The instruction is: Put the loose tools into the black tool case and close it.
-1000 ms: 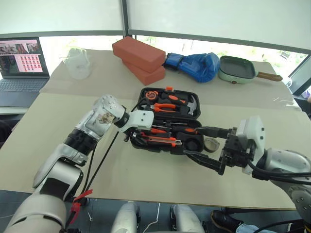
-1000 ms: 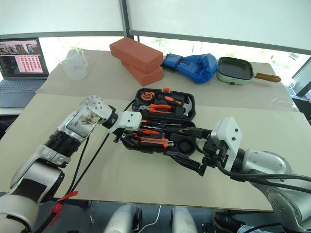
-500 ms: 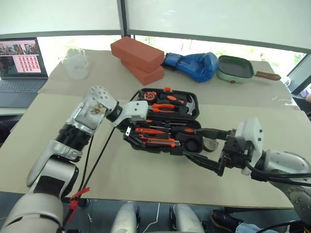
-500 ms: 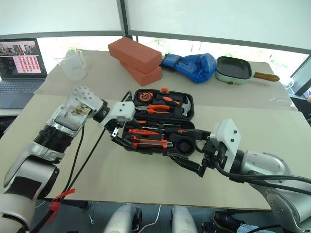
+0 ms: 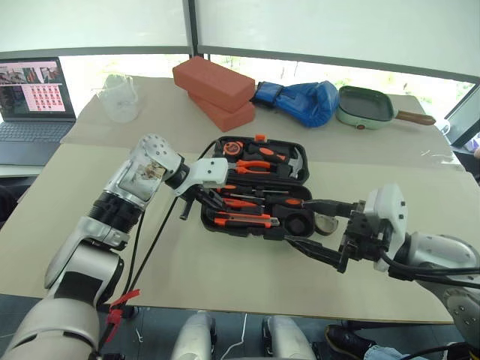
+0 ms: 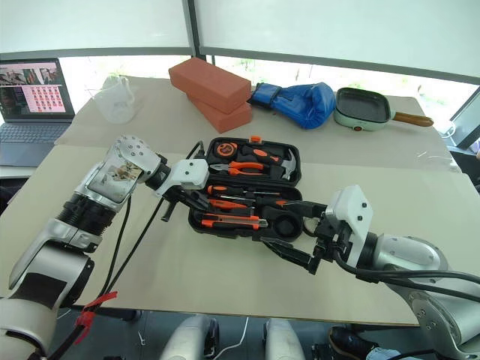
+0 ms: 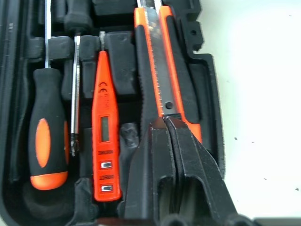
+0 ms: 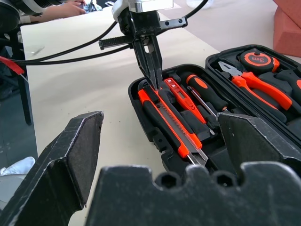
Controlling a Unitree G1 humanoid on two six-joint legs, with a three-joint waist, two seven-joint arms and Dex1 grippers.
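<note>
The black tool case (image 5: 294,225) lies open in the middle of the table. In its near half rest the orange-and-black utility knife (image 7: 157,61), the thin all-orange screwdriver (image 7: 106,127) and a black-and-orange-handled screwdriver (image 7: 47,136). A second such screwdriver (image 5: 289,201) lies further right. My left gripper (image 5: 208,201) is shut and empty, pointing down, its tips at the knife's left end. My right gripper (image 5: 298,222) stands open and empty at the case's right end, one finger (image 5: 326,202) over the case and the other in front of it.
Pliers (image 5: 259,165), a hammer and a tape measure sit in the case's far half. A small round grey object (image 5: 326,223) lies by the case's right end. At the back are two red bricks (image 5: 214,82), a blue boxing glove (image 5: 300,101), a green pan (image 5: 366,105), a clear jug (image 5: 120,97) and a laptop (image 5: 34,101).
My left gripper has lifted a little out of the case's left end, and its fingers, apart half a second ago, have shut on nothing. The right arm has kept still.
</note>
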